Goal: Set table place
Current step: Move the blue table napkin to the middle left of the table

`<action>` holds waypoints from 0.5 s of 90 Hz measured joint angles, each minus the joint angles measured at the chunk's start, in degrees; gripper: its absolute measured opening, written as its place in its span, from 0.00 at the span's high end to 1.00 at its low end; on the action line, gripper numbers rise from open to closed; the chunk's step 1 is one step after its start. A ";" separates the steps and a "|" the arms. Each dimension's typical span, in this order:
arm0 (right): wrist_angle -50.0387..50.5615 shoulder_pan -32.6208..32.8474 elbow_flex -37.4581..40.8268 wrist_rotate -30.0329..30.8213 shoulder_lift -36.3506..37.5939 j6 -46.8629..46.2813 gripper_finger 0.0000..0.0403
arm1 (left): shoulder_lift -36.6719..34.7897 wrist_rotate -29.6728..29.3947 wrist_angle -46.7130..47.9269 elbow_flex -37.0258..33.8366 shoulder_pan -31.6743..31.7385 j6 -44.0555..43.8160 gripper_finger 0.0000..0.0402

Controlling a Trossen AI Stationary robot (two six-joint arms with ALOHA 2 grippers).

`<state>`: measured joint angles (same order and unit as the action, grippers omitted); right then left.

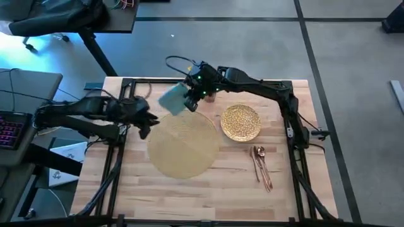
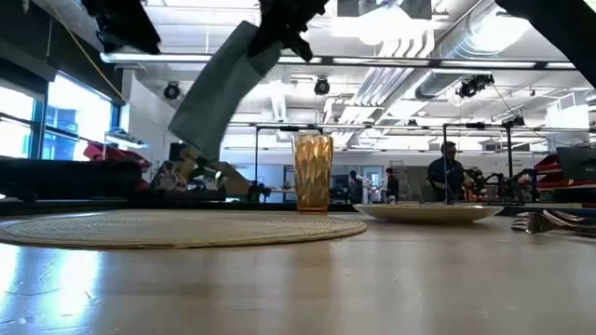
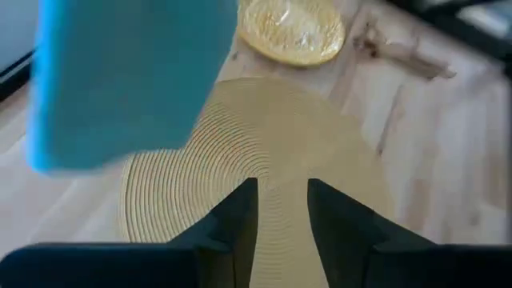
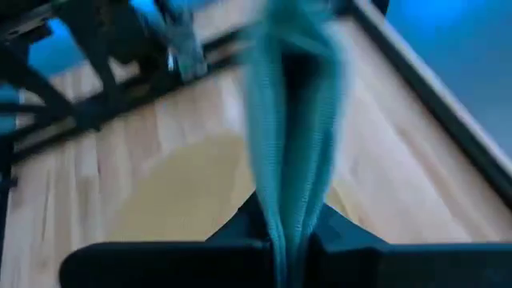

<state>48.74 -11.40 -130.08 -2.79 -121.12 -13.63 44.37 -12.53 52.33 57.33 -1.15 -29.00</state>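
A folded teal napkin hangs in the air over the far left rim of the round pale-gold placemat, with my right gripper shut on it. My left gripper stands open just above the placemat's left edge, nothing between its fingers. The glittery gold plate lies flat on the table, right of the placemat. The amber cup stands upright behind them. The cutlery lies on the wood near the right. My right gripper pinches the folded napkin's upper end between its two fingers, several layers together. The fingers slant down toward the table's left. The napkin hangs slanting below the gripper, lifted clear of the placemat and the table.
The black rail frame runs along the table's far and side edges. Bare wood lies between the placemat and the near edge. A grey desk with a keyboard stands left of the table.
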 joint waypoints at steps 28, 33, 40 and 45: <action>-12.40 5.36 0.31 -6.53 -0.61 -7.57 1.00 | -4.64 -0.57 1.39 13.76 0.00 -5.91 0.78; -13.38 5.58 0.30 -10.61 -0.61 -9.74 1.00 | -4.83 -0.60 1.21 15.70 0.00 -6.76 0.78; -13.45 5.66 0.30 -14.92 -0.98 -11.70 1.00 | -4.81 -0.56 0.79 17.71 0.00 -7.50 0.78; -13.40 5.36 0.30 -17.52 -1.40 -12.25 1.00 | -4.73 -0.56 0.14 18.75 0.00 -8.19 0.78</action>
<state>35.35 -6.04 -129.78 -20.30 -122.52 -25.88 39.64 -13.08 52.47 76.08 -1.15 -37.19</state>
